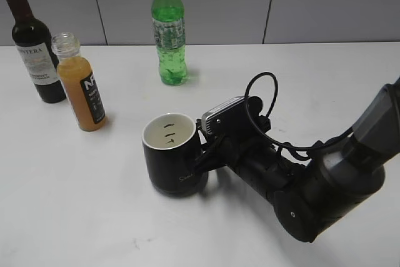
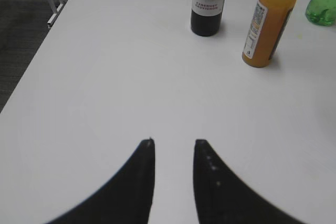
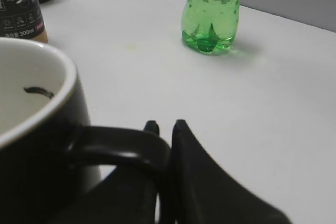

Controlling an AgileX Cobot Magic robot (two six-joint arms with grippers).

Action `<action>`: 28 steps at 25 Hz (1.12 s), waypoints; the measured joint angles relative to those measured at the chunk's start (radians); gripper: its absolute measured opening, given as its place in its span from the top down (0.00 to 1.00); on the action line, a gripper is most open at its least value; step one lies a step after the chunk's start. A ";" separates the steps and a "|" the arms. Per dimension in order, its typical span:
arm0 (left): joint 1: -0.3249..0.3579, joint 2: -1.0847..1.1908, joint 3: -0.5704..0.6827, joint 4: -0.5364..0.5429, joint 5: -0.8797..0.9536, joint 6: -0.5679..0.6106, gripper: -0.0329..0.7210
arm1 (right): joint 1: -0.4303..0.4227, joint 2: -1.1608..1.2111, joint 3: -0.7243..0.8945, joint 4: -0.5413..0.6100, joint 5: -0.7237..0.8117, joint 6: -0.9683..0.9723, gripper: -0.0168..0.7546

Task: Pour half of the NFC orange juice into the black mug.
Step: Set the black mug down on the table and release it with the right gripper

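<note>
The black mug (image 1: 174, 154) stands upright near the table's middle, its white interior showing small dark marks; it fills the left of the right wrist view (image 3: 37, 145). My right gripper (image 1: 205, 153) is shut on the mug's loop handle (image 3: 123, 148), with both fingers (image 3: 166, 126) pinching it. The NFC orange juice bottle (image 1: 80, 82), uncapped and full of orange liquid, stands at the left, and shows in the left wrist view (image 2: 269, 22) and at the right wrist view's top left (image 3: 21, 3). My left gripper (image 2: 173, 142) is open and empty over bare table, short of the bottle.
A dark wine bottle (image 1: 31, 42) stands just left of the juice and shows in the left wrist view (image 2: 209, 3). A green soda bottle (image 1: 169, 29) stands at the back middle, also in the right wrist view (image 3: 212, 9). The white table's left edge (image 2: 37, 51) is near.
</note>
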 joint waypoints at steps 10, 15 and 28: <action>0.000 0.000 0.000 0.000 0.000 0.000 0.69 | 0.001 0.001 0.000 -0.003 -0.002 0.003 0.86; 0.000 0.000 0.000 0.000 0.000 0.000 0.69 | 0.001 0.001 0.000 -0.003 -0.002 0.005 0.81; 0.000 0.000 0.000 0.000 0.000 0.000 0.69 | 0.001 0.001 0.007 -0.004 -0.013 0.005 0.54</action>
